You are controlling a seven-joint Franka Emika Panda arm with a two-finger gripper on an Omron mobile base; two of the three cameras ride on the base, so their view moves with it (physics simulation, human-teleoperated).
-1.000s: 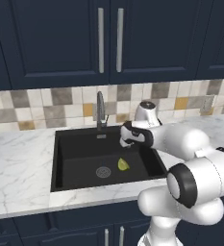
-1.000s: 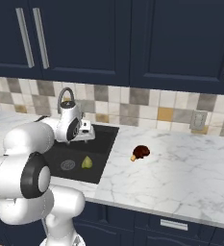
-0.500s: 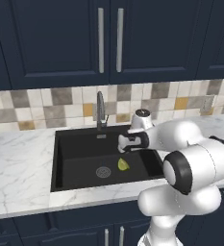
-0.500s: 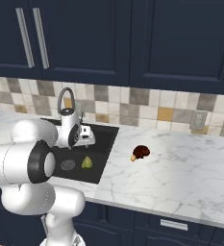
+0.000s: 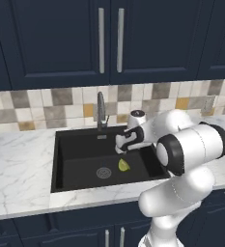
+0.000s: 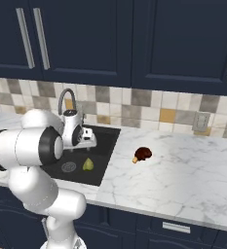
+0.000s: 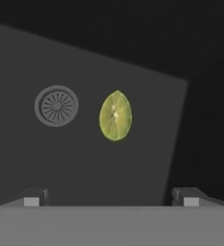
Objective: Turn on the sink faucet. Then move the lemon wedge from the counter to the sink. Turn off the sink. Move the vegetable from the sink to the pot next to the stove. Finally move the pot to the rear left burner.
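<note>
The lemon wedge [image 7: 115,116] lies flat on the floor of the sink [image 5: 80,144], just beside the round drain [image 7: 56,105] and apart from it — in the left base view the wedge [image 5: 124,165] sits toward the basin's right half, nearer the front wall than the back. From the right base view it [image 6: 87,165] shows as a small yellow-green piece next to the drain [image 6: 68,167].

The gripper [image 5: 121,144] hangs above the basin's right rear part, over the wedge and clear of it. Its two fingertips [image 7: 32,198] stand far apart at the bottom of the hand view, spread wide with nothing between them. In the right base view the gripper [image 6: 89,140] sits near the basin's back edge, close to the faucet [image 6: 66,102].

The faucet [image 5: 101,111] rises upright from the counter [image 5: 17,164] at the middle of the sink's rear edge. No water runs from it.

On the counter to the right of the sink, well apart from the basin's edge, rests a dark reddish-brown round lump [image 6: 142,154]. Behind the counter runs a tiled backsplash [image 6: 149,104], with dark blue cabinets [image 5: 51,38] above.
</note>
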